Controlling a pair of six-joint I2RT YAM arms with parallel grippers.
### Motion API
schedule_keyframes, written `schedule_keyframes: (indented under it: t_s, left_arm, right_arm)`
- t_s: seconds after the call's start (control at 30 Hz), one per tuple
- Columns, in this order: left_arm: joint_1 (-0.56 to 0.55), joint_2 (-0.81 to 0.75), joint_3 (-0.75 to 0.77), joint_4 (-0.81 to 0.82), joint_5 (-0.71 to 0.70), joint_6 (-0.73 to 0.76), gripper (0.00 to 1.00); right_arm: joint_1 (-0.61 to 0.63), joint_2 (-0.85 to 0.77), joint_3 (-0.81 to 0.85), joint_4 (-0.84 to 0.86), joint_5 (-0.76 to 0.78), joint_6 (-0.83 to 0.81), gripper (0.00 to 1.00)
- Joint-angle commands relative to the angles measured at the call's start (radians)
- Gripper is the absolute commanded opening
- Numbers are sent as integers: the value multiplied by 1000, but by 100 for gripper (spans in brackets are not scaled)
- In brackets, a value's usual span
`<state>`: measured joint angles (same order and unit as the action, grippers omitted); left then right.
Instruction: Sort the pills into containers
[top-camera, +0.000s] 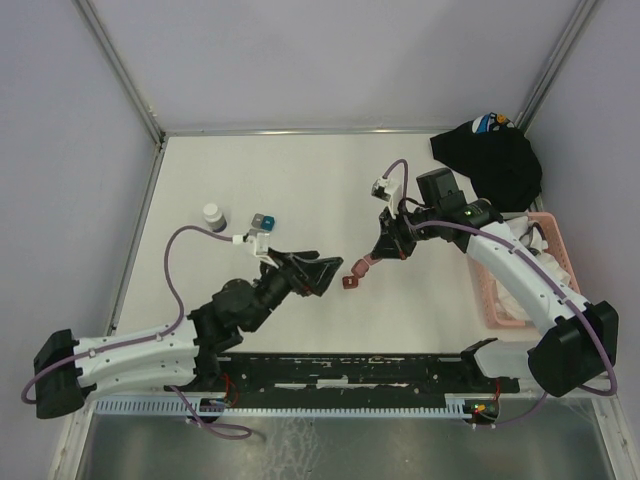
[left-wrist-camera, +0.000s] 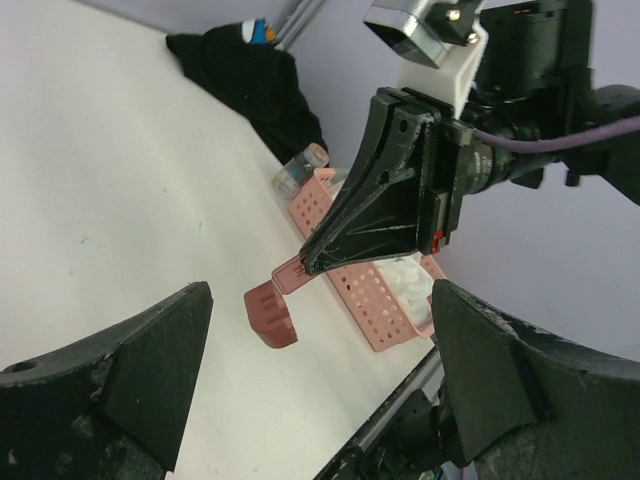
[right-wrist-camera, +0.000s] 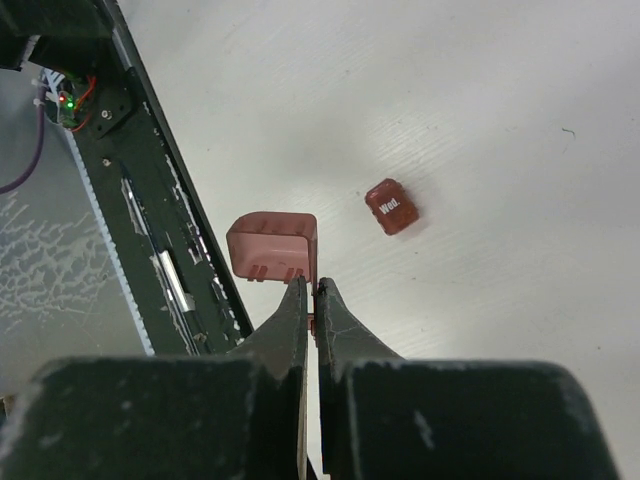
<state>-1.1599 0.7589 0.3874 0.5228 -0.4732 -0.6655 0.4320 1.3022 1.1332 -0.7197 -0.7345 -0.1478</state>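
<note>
1. One white counter (top-camera: 300, 170) carries everything, with two arms bolted at its near edge.
2. Black cloth (top-camera: 495, 160) lies bunched in the far right corner.
3. Pink slatted basket (top-camera: 487, 295) sits along the right edge, just in front of the cloth, with white things inside.
4. Left end effector (top-camera: 326, 274) hovers over the middle of the counter. Its jaws are spread wide with nothing between them, and it faces the right one.
5. Right end effector (right-wrist-camera: 314, 285) is pinched fully closed on a thin tab of the open red box (right-wrist-camera: 270, 243).
6. That open red box hangs at the fingertips, pale inside, well above the middle of the counter. It does not touch the surface.
7. Closed red box (right-wrist-camera: 392, 206), marked "Wed.", lies on the counter near the held one but apart from it.
8. White-capped bottle (top-camera: 212, 213) stands far left, with a small blue-and-grey box (top-camera: 262, 219) near it.
9. Clear vial (left-wrist-camera: 300, 170) with an amber top lies just beside the basket's end, near the cloth.
</note>
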Motion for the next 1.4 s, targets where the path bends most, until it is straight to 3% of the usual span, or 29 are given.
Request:
schedule_keyframes:
  t_s: [0.0,0.43,1.1,1.27,1.37]
  left_arm:
    - [-5,158,161,-167,-86,-183,94]
    - [-27,391,248,-155,-79,-155,89]
    - [-22,463,145,-78,-84,-58,75]
    - [-6,467,127,-74,-88,-38,62]
    - [7,471,105,-44,-78,-17,60]
  right_arm:
    - [6,-30,20,16,60,-24,2]
    - [6,-31,17,14,50,-22,2]
    - [6,-27,19,6,8,-16,2]
    - [4,-26,18,6,-11,-15,2]
    - [4,-26,17,8,-36,-15,2]
